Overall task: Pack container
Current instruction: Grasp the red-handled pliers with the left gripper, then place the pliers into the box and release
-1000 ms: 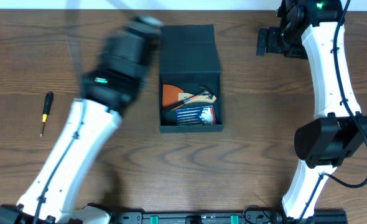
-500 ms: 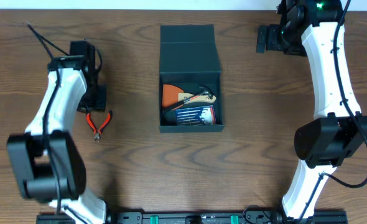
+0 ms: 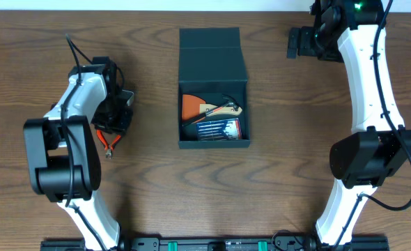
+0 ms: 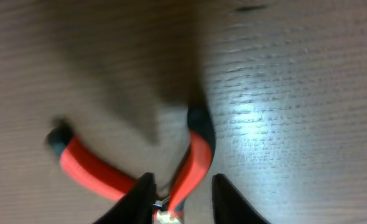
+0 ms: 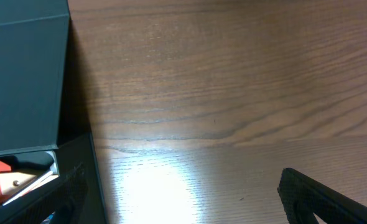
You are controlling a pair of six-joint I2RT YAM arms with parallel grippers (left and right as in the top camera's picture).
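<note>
The dark teal container (image 3: 213, 139) stands at the table's middle with its flap lid (image 3: 212, 52) folded back. It holds an orange item, a tan-handled tool and a set of small drivers. Red-handled pliers (image 3: 109, 141) lie on the table to its left. My left gripper (image 3: 116, 113) is low over them. In the left wrist view its open fingers (image 4: 182, 202) straddle one handle of the pliers (image 4: 196, 155). My right gripper (image 3: 297, 45) is open and empty at the back right; its wrist view shows the container (image 5: 22, 74) to its left.
The table is bare brown wood (image 3: 296, 153). A black rail (image 3: 226, 244) runs along the front edge between the arm bases.
My left arm has swung from beside the container to the left side, and its gripper has come down over the pliers. The right arm has not moved.
</note>
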